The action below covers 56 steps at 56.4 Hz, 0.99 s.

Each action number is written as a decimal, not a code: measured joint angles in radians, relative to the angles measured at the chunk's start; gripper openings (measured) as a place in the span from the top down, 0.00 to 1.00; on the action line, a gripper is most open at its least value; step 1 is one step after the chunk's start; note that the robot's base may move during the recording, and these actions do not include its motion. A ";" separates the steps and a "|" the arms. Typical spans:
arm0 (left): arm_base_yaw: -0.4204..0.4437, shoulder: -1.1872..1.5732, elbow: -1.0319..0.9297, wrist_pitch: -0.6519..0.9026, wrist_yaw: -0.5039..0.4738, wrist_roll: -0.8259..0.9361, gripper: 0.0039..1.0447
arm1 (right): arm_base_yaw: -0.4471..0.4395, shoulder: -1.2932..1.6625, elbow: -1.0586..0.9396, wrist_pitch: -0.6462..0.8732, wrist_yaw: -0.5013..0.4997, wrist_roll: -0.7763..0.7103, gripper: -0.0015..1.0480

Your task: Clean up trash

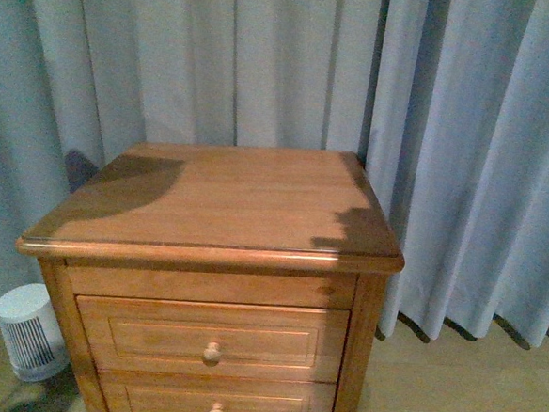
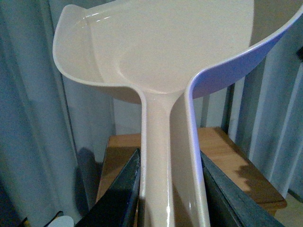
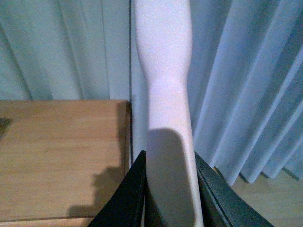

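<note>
In the left wrist view my left gripper (image 2: pixel 168 189) is shut on the handle of a beige-pink dustpan (image 2: pixel 161 47), whose scoop is raised above the wooden cabinet top (image 2: pixel 222 156). In the right wrist view my right gripper (image 3: pixel 168 189) is shut on the pale handle of the brush (image 3: pixel 163 71), held beside the cabinet's right edge (image 3: pixel 61 156); its bristles are out of view. No white wad of trash shows in any view. Neither arm shows in the front view, only their shadows on the cabinet top (image 1: pixel 238 194).
The wooden nightstand (image 1: pixel 208 343) has drawers with round knobs. Grey-blue curtains (image 1: pixel 468 135) hang behind and to the right of it. A small white ribbed appliance (image 1: pixel 28 330) stands on the floor at its left. Light wood floor (image 1: pixel 450 388) lies to the right.
</note>
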 joint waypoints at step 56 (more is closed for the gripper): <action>0.000 0.000 0.000 0.000 0.000 0.000 0.73 | 0.176 -0.418 -0.307 0.115 0.238 -0.175 0.79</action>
